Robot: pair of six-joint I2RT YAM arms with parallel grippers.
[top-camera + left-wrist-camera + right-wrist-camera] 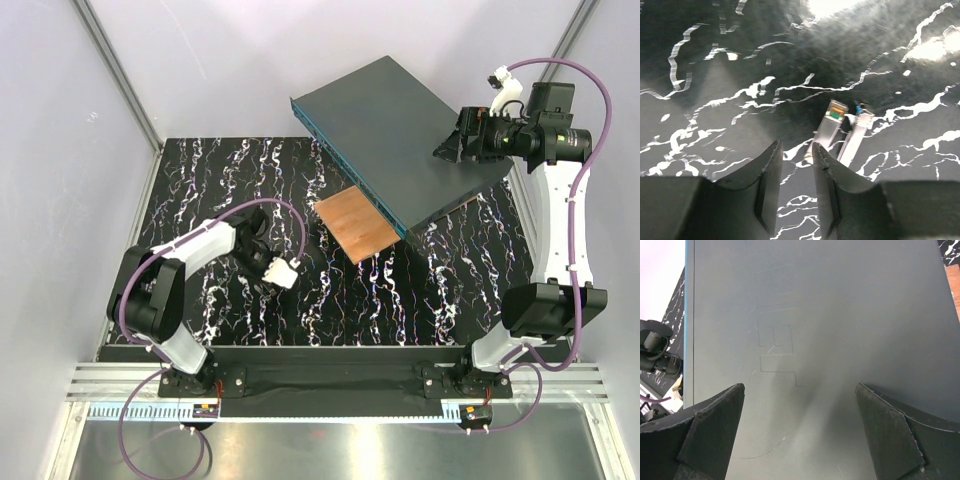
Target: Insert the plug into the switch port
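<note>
Two silver plugs lie side by side on the black marbled table in the left wrist view, one with a green-orange tip point(829, 131), one with a blue tab point(856, 135). My left gripper point(795, 145) is open by a narrow gap and empty, its right fingertip just short of the nearer plug. In the top view the plugs show just below the left gripper point(262, 235). The large dark-grey box point(400, 130) shows its teal-blue face point(345, 165) lined with small ports. My right gripper point(452, 145) is wide open at the box's right end, over its top face point(830, 315).
A copper-brown square plate point(355, 222) lies on the table under the box's near corner. Grey walls and aluminium posts enclose the table on the left, back and right. The left arm shows past the box's teal edge point(688, 315) in the right wrist view.
</note>
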